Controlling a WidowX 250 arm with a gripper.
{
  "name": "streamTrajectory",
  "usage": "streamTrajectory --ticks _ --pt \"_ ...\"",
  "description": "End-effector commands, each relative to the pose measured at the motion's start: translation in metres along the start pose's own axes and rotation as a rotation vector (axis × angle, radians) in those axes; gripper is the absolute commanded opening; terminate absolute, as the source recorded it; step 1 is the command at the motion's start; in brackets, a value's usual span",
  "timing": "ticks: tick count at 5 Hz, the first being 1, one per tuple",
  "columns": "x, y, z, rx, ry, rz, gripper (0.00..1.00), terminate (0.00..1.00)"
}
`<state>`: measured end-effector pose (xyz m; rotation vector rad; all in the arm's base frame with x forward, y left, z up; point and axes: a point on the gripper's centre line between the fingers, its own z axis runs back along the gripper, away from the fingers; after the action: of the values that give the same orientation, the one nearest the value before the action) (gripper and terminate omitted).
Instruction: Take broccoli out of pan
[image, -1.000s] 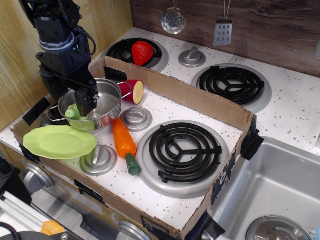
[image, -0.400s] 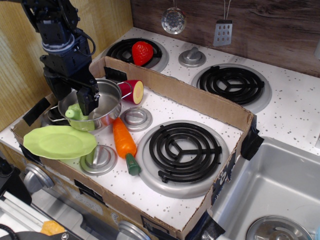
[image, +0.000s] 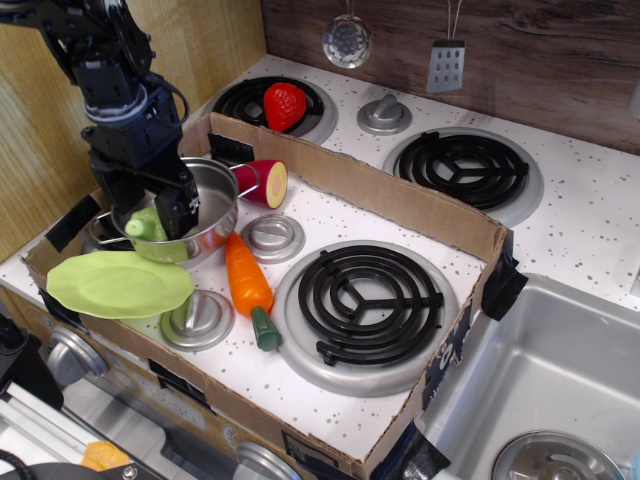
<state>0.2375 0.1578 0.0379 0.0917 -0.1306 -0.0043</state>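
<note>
Broccoli (image: 147, 226) in pan (image: 215, 205), gripper (image: 155, 208) around it, no readable writing

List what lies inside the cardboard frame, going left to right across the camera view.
plate → broccoli in the pan, under the gripper → carrot → coil burner.

Broccoli (image: 150, 226): is lying in the pan (image: 215, 190), under the gripper (image: 165, 218).
Plate (image: 118, 284): is sitting just in front of the pan.
Carrot (image: 248, 282): is lying right of the plate, beside the pan.
</note>
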Motion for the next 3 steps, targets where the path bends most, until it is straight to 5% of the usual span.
streamTrajectory --ticks 1,3 --pt "0.0119 0.0047 -0.0108 -0.018 -0.043 0.013 1.00 0.00" --pt "0.0080 -0.0020 -0.0181 -0.024 -0.065 0.036 1.00 0.00"
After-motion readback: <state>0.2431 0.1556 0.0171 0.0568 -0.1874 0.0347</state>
